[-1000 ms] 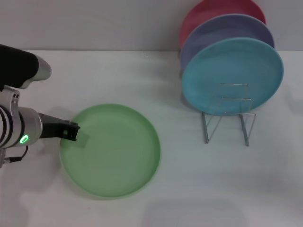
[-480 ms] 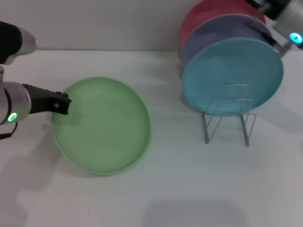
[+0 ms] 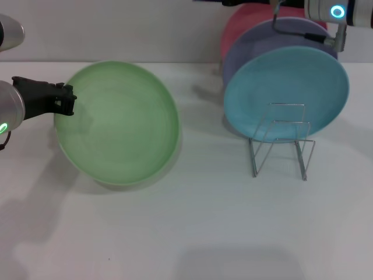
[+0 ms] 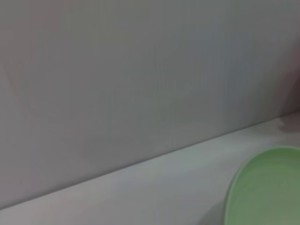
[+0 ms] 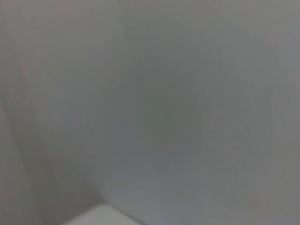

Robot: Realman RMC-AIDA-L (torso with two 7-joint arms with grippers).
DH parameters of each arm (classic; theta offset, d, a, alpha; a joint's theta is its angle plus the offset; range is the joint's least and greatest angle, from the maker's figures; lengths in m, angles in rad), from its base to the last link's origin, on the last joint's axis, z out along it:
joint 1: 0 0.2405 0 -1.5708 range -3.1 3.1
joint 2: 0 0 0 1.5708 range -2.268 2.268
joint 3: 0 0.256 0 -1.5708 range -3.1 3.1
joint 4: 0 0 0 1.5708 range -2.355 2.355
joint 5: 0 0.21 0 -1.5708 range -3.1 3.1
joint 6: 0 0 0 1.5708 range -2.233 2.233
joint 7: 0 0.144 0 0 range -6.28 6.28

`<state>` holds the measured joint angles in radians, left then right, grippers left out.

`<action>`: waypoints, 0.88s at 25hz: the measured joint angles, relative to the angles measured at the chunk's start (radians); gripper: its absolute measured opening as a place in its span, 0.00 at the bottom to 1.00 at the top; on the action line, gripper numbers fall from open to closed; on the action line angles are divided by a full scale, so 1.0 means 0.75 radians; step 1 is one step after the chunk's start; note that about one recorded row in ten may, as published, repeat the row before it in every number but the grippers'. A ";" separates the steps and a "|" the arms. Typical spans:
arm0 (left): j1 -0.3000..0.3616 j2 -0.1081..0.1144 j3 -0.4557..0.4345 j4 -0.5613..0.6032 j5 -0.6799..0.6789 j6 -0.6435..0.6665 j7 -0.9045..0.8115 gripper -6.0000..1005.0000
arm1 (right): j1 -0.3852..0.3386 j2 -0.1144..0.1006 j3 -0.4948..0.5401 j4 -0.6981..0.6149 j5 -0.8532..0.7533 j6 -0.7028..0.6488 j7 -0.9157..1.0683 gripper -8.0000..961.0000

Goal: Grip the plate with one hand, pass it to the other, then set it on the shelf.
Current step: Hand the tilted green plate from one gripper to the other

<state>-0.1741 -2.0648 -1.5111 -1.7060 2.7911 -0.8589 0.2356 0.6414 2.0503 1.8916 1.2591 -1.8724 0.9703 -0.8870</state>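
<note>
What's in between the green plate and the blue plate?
Nothing: in the head view, only bare white table lies between the green plate, held at its edge by the left gripper, and the blue plate on the rack.

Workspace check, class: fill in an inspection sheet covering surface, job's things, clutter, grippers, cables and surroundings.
Surface: white table, bare in front.
Job's things: green plate lifted and tilted, its left rim in the left gripper; wire shelf upright at right, front slots free.
Clutter: turquoise plate, lavender plate and red plate standing in the shelf's rear.
Grippers: left gripper shut on the green plate; right arm at the top right, fingers out of view.
Cables: thin cable under the right arm.
Surroundings: plain grey wall.
</note>
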 joint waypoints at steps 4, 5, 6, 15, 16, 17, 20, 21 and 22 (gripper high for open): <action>0.032 0.000 0.034 0.000 -0.017 0.059 0.015 0.05 | 0.061 -0.013 0.000 0.033 -0.208 0.088 0.205 0.85; 0.044 0.000 0.050 0.001 -0.023 0.078 0.015 0.05 | 0.072 -0.013 -0.004 0.024 -0.223 0.110 0.221 0.85; 0.054 0.001 0.063 0.003 -0.026 0.095 0.015 0.05 | 0.079 -0.013 -0.012 0.012 -0.227 0.119 0.225 0.85; 0.087 0.004 0.115 -0.013 -0.051 0.143 0.016 0.05 | 0.156 -0.007 -0.131 -0.127 -0.344 0.101 0.307 0.85; 0.087 0.004 0.115 -0.013 -0.059 0.142 0.017 0.05 | 0.169 -0.006 -0.148 -0.143 -0.371 0.093 0.322 0.85; 0.086 0.005 0.116 -0.014 -0.068 0.143 0.018 0.05 | 0.208 -0.004 -0.173 -0.196 -0.411 0.078 0.345 0.85; 0.084 0.005 0.117 -0.014 -0.074 0.144 0.019 0.05 | 0.239 -0.002 -0.180 -0.242 -0.421 0.071 0.348 0.85; 0.082 0.005 0.117 -0.014 -0.078 0.144 0.019 0.05 | 0.252 -0.001 -0.181 -0.266 -0.421 0.067 0.348 0.85; 0.079 0.005 0.118 -0.013 -0.083 0.143 0.019 0.05 | 0.265 0.001 -0.187 -0.291 -0.421 0.059 0.348 0.85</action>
<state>-0.1147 -2.0607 -1.4229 -1.7160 2.7291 -0.7516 0.2499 0.8401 2.0507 1.7516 1.0412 -2.1885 1.0147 -0.6260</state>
